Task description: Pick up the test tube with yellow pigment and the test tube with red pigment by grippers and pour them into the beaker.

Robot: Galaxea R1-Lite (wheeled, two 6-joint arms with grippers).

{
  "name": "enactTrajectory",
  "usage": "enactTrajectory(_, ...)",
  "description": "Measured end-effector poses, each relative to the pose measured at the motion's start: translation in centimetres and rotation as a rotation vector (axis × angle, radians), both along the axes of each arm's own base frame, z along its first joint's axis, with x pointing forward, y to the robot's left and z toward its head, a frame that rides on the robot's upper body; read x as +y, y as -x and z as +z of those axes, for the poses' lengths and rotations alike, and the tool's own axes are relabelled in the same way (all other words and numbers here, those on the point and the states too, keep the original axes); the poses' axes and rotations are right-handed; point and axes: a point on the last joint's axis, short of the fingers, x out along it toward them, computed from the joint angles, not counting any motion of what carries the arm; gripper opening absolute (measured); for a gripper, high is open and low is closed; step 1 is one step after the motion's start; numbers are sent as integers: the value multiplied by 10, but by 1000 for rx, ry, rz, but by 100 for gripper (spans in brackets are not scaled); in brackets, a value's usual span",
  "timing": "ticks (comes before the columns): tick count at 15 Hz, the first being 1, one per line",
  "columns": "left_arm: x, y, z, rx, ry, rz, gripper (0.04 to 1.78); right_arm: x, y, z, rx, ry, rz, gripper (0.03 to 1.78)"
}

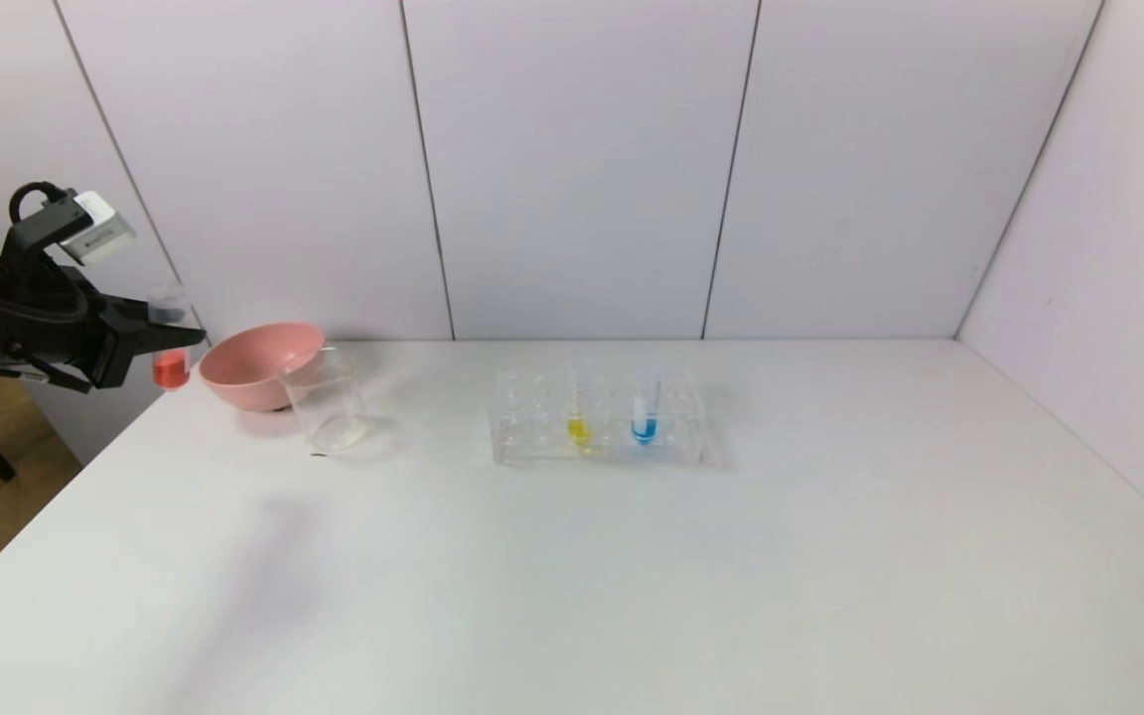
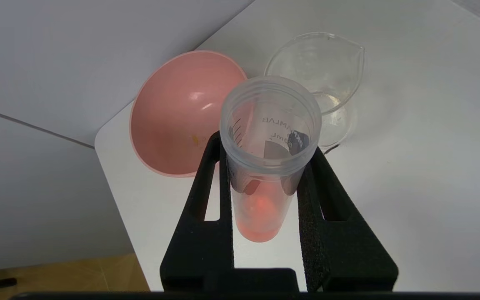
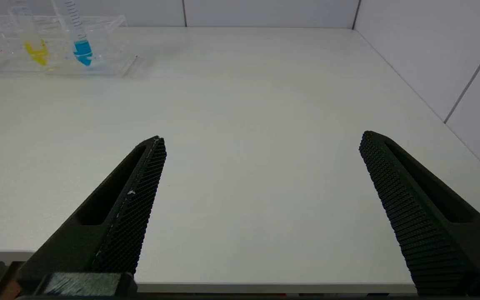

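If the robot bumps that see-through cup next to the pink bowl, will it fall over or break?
The beaker looks wide for its height and sits flat on the table, so a light bump would probably slide it rather than tip it. It looks nearly empty, so likely light. Its clear thin walls might crack if it fell. The pink bowl beside it could block sliding that way.

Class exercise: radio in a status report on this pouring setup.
Left end effector shut on red tube, upright, short of the beaker. Right end effector open, idle. Yellow tube racked. Path clear.
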Motion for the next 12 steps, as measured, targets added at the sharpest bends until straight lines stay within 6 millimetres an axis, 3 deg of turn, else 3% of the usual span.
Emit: enactTrajectory(12,4,-21,-2,1,-136,-163,45,0,0,0,0,0,0,170)
